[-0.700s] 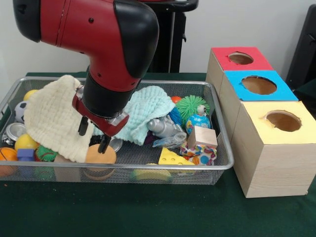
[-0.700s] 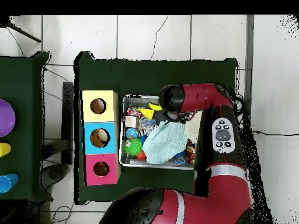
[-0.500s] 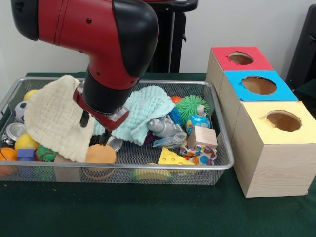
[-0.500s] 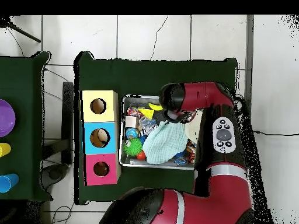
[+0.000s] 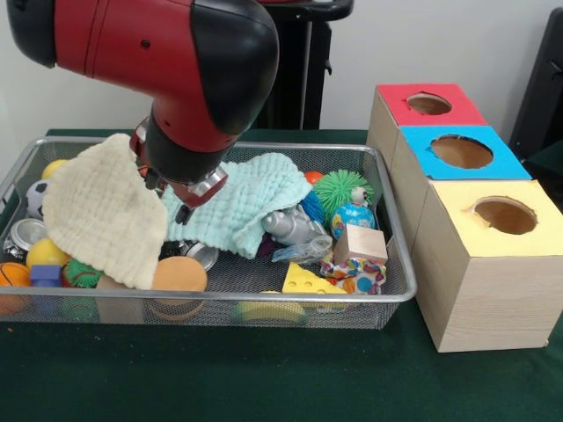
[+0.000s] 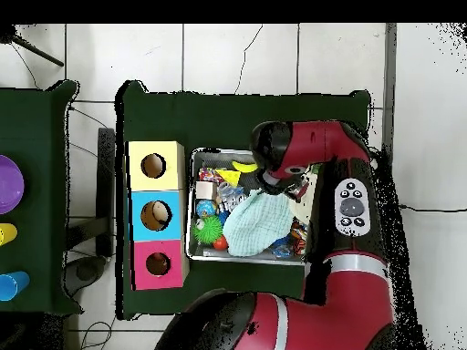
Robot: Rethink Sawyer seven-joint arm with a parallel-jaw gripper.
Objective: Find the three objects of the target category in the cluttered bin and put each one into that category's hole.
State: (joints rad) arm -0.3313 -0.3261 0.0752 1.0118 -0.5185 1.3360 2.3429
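Observation:
The wire bin (image 5: 396, 290) holds mixed clutter. A cream cloth (image 5: 97, 211) drapes the left side and a teal cloth (image 5: 251, 198) lies in the middle. My gripper (image 5: 167, 198) hangs open and empty just above where the two cloths meet, over an orange disc (image 5: 179, 274). To the right lie a yellow cheese wedge (image 5: 303, 280), a wooden cube (image 5: 361, 243), a globe ball (image 5: 352, 216) and a green spiky ball (image 5: 341, 187). In the overhead view the arm (image 6: 292, 155) covers the gripper above the bin (image 6: 193, 202).
Three wooden boxes stand right of the bin, with a red-topped hole (image 5: 428, 104), a blue-topped hole (image 5: 461, 151) and a yellow-topped hole (image 5: 504, 214). A soccer ball (image 5: 35, 198), a silver can (image 5: 25, 234) and small balls crowd the bin's left end.
My gripper has risen from just above the orange disc and shifted slightly toward the back of the bin. It stays open and carries nothing. The cloths and toys have not moved.

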